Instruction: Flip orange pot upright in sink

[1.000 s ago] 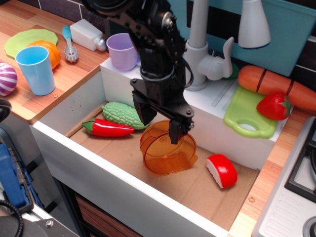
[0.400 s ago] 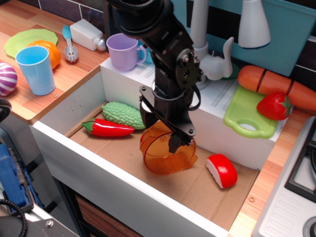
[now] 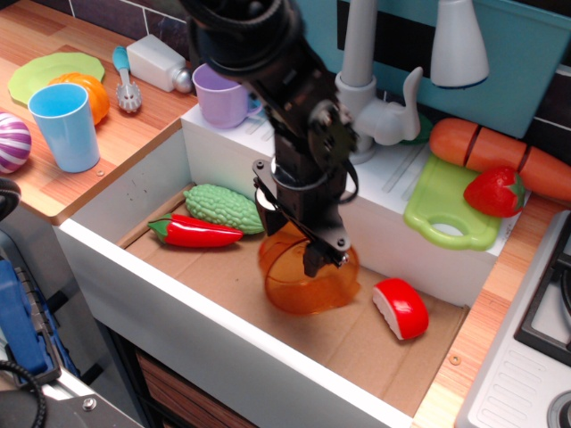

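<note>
The black robot arm (image 3: 268, 80) is built of bulky, glossy rounded segments with a silver round screw cap at one joint, ending in a matte black two-fingered gripper (image 3: 294, 239).

My black gripper (image 3: 299, 242) meets the translucent orange pot (image 3: 310, 279) in the white sink (image 3: 134, 192) with its brown floor. Nearby lie 1 red pepper (image 3: 194, 232), 1 bumpy green gourd (image 3: 223, 208) and 1 red-and-white food piece (image 3: 401, 308).
</note>
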`<state>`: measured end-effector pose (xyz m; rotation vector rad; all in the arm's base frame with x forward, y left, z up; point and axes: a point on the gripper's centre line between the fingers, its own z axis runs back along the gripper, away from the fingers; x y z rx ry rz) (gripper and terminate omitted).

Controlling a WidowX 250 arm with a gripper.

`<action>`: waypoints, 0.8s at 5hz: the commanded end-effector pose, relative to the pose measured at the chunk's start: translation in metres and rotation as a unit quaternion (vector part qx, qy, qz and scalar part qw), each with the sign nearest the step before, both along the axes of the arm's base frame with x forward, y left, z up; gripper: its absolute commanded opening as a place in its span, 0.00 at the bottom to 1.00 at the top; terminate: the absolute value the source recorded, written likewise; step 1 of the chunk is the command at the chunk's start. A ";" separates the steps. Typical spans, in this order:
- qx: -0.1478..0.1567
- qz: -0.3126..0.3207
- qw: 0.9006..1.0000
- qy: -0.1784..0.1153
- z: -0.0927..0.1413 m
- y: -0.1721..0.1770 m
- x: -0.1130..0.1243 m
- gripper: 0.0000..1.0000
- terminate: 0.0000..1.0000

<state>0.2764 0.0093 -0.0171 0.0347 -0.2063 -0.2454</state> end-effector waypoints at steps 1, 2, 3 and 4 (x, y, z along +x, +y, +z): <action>-0.086 0.016 0.996 -0.015 -0.005 0.011 0.009 0.00 0.00; -0.100 0.020 0.995 -0.012 -0.005 0.013 0.010 0.00 0.00; -0.118 0.035 0.992 -0.004 -0.003 0.015 0.006 0.00 0.00; -0.147 0.066 0.987 0.015 0.002 0.014 -0.001 0.00 0.00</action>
